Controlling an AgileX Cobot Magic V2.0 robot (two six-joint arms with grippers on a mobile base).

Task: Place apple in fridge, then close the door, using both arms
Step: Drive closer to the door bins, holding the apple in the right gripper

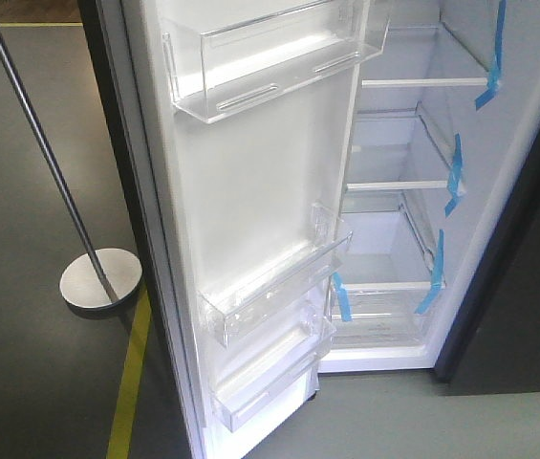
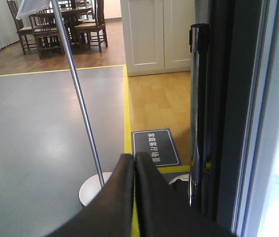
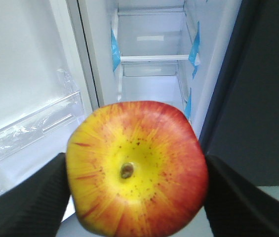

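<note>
In the right wrist view my right gripper is shut on the apple, red with a yellow centre and stem dimple, held in front of the open fridge. The fridge shows white shelves and blue tape strips in the front view. Its door stands open to the left, white inside with clear plastic bins. In the left wrist view my left gripper is shut and empty, beside the door's dark grey outer edge. Neither gripper shows in the front view.
A metal pole on a round white base stands left of the door, also in the left wrist view. Yellow floor tape runs beside it. A chrome door handle is right of my left gripper. Chairs and a table stand far back.
</note>
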